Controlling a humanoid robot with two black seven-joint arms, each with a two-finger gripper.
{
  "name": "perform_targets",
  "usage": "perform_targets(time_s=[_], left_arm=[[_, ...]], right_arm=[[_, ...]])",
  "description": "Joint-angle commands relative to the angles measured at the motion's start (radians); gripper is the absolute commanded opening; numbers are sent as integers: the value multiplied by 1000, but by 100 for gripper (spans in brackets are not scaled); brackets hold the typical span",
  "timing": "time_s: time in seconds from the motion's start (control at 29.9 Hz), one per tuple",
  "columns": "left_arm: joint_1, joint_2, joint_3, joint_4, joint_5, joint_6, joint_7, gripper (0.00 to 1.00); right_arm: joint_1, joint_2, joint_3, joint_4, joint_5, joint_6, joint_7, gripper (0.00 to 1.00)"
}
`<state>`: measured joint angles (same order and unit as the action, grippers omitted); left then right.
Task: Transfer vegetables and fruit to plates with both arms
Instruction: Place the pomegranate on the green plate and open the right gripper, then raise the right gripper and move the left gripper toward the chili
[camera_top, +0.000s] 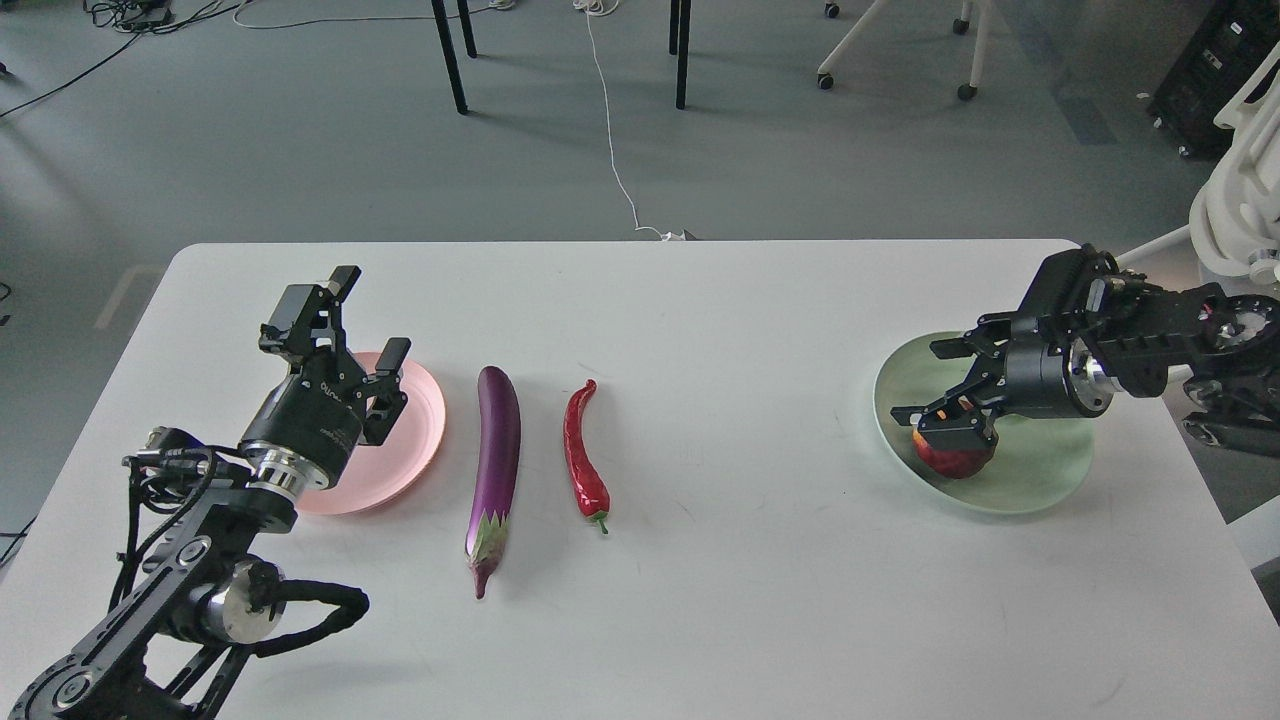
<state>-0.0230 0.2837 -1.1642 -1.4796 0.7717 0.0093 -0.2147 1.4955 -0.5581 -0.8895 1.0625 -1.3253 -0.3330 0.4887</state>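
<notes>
The purple eggplant (496, 450) and the red chili pepper (583, 455) lie side by side on the white table, left of centre. The pink plate (420, 425) lies just left of the eggplant. My left gripper (368, 318) hovers open and empty over its far edge. The mint green plate (1045, 472) sits at the right with the dark red pomegranate (955, 460) on its left part. My right gripper (940, 385) is open just above the pomegranate, jaws spread apart. The pale green-yellow fruit is hidden behind my right gripper.
The white table (740, 580) ends close to the right of the green plate. Beyond the far edge are grey floor, black table legs (450, 60), a white cable (612, 140) and chair wheels.
</notes>
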Motion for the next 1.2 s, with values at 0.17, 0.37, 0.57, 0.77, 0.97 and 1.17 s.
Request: perform_targets(time_s=[0.17,0.37,0.57,0.77,0.97,1.17], left_arm=[[-2,3,0,1,0,0,2,99],[-6,2,1,7,0,0,3,99],[-14,0,3,15,0,0,6,99],[-21,2,1,16,0,-2,2,99],[-106,107,29,2,15,-38,-70,99],[-262,235,269,-10,445,-103,-242,99]], right_arm=[[-96,-8,426,-9,418,8,0,97],[-283,7,668,-6,818,8,0,97],[-501,12,934,36,1106,49,0,97],[-659,0,1126,47,1270,244,0,97],[-801,-14,1241,48,1288,425,0,97],[-824,-16,1248,48,1288,427,0,97]])
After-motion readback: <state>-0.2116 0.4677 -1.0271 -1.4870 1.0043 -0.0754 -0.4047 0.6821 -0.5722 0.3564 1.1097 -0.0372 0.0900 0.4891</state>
